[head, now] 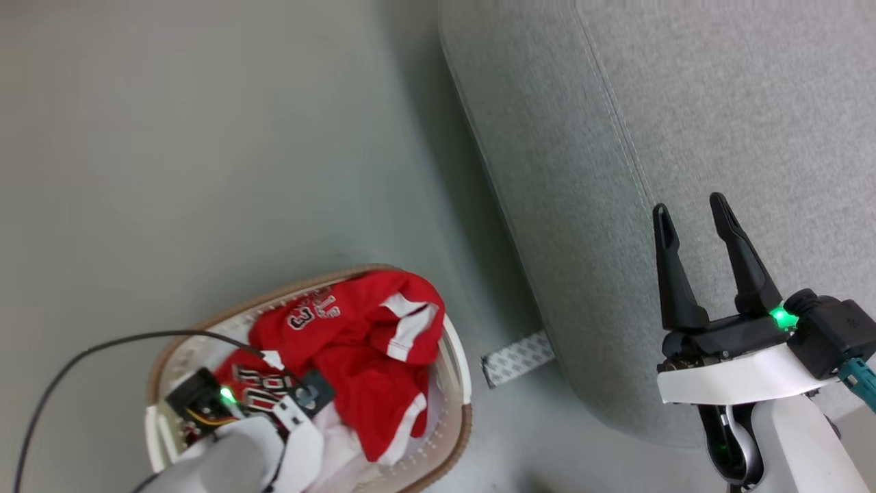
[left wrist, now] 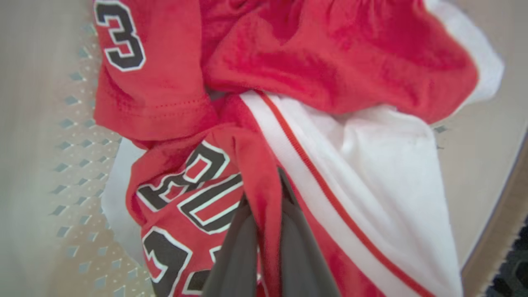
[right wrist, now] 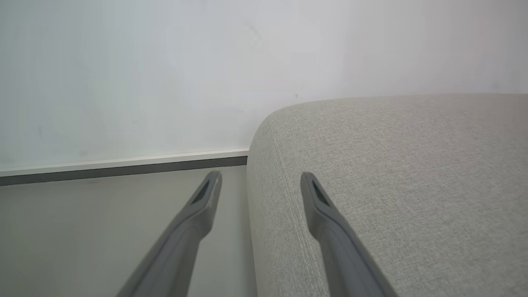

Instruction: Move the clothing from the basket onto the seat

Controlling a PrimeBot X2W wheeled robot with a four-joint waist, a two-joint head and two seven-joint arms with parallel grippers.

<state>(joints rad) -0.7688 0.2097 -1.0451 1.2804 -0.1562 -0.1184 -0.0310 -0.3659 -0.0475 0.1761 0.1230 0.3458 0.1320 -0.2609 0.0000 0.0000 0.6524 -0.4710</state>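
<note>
The round white basket (head: 460, 373) with a tan rim stands on the floor at the lower left of the head view, left of the large grey seat (head: 684, 103). It holds the red and white clothing (head: 356, 329). My left gripper (head: 263, 394) reaches down into it. In the left wrist view, my left gripper (left wrist: 264, 187) is shut on a red fold of the clothing (left wrist: 288, 53), beside a white panel with a red stripe. The basket's perforated wall (left wrist: 74, 165) shows at the left. My right gripper (head: 691, 212) hangs open over the seat's edge, holding nothing (right wrist: 260, 178).
A short grey-and-white patterned strip (head: 518, 357) lies on the floor between basket and seat. A black cable (head: 102, 346) arcs from my left arm over the floor. In the right wrist view a wall with a skirting board (right wrist: 123, 165) stands behind the seat (right wrist: 392, 185).
</note>
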